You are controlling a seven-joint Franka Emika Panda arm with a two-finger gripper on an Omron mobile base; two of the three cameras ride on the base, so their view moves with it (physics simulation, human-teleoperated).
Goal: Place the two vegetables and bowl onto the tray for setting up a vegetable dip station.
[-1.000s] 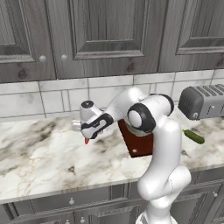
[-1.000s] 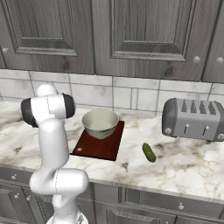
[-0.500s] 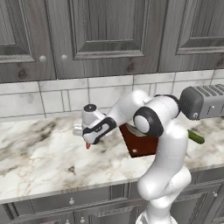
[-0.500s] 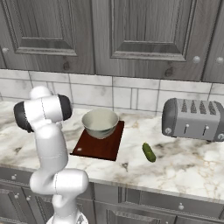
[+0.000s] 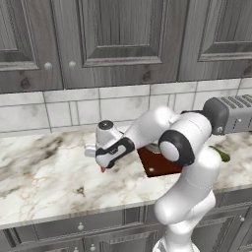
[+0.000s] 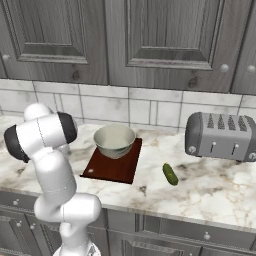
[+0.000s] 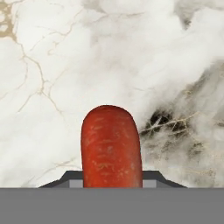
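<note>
Carrot (image 7: pixel 111 146) sat gripped in your hand (image 5: pixel 103 168), just above the bare table (image 5: pixel 44 182) left of the tray (image 6: pixel 114 167) | bowl (image 6: pixel 114 140) was already on the tray — cucumber (image 6: pixel 170 174) lay right of it | you needed to carry level and release beside the bowl.

counter (image 6: pixel 215 186): white-grey marble | backsplash (image 6: pixel 145 110): pale tile | upper cabinets (image 5: pixel 118 39): dark grey wood | toaster (image 6: pixel 221 136): grey
</note>
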